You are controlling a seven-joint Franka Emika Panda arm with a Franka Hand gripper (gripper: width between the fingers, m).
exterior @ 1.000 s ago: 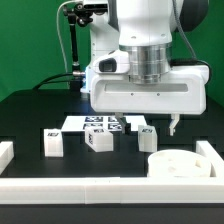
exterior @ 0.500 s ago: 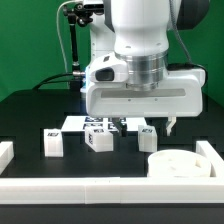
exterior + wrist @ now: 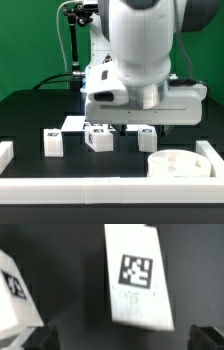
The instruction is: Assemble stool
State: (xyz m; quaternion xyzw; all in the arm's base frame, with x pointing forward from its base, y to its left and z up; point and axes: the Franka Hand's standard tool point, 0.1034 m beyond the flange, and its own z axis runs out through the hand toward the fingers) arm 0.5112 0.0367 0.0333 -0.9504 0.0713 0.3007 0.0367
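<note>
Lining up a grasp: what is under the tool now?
One tagged white stool leg lies on the dark table below the open tool; a second leg sits beside it. Each leg covers the table beneath it.

"What sort of place is this?"

"A robotics lab, by the look of it. A large white robot arm [image 3: 140, 55] stands over a matte black table [image 3: 30, 112], and nothing about it is homely."

"What else points that way?"

"Behind the arm there's a plain green backdrop [image 3: 30, 45] and a black stand [image 3: 76, 45] hung with wiring. In front of the arm, white border rails [image 3: 100, 187] fence the work surface. Below it, the white block legs [image 3: 53, 142] carry printed black-and-white square tags."
</note>
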